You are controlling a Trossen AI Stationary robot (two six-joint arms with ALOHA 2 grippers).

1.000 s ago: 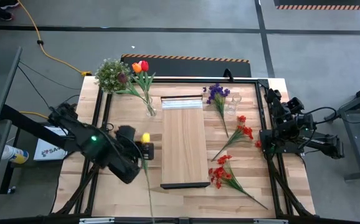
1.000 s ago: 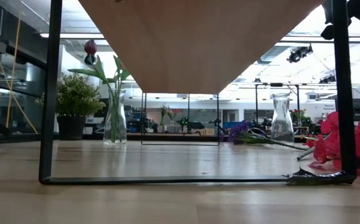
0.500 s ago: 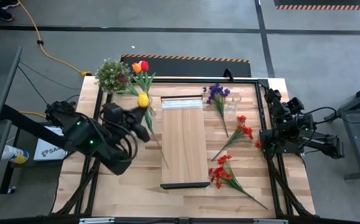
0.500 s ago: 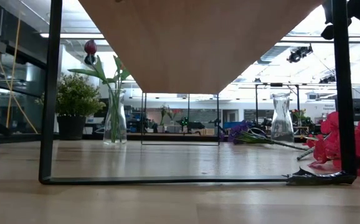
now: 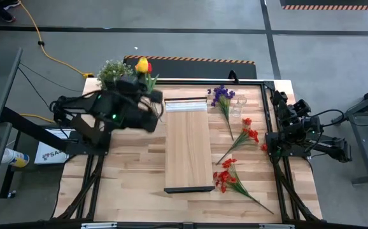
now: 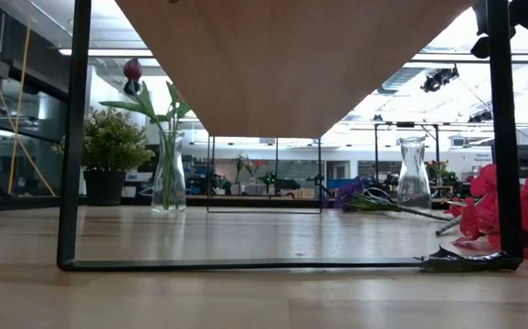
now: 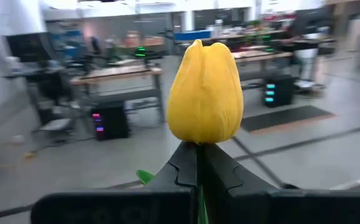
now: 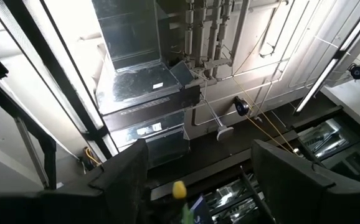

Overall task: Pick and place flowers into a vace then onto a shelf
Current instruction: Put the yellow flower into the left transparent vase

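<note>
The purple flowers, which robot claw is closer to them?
The right claw. It waits at the table's right edge, a short way from the purple flowers. The left claw is across the shelf, holding a yellow tulip.

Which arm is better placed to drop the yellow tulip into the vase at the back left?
Left. Its pincer is shut on the yellow tulip and hangs by the vase that already holds flowers. The right pincer is open, empty, and parked off the table's right edge.
</note>
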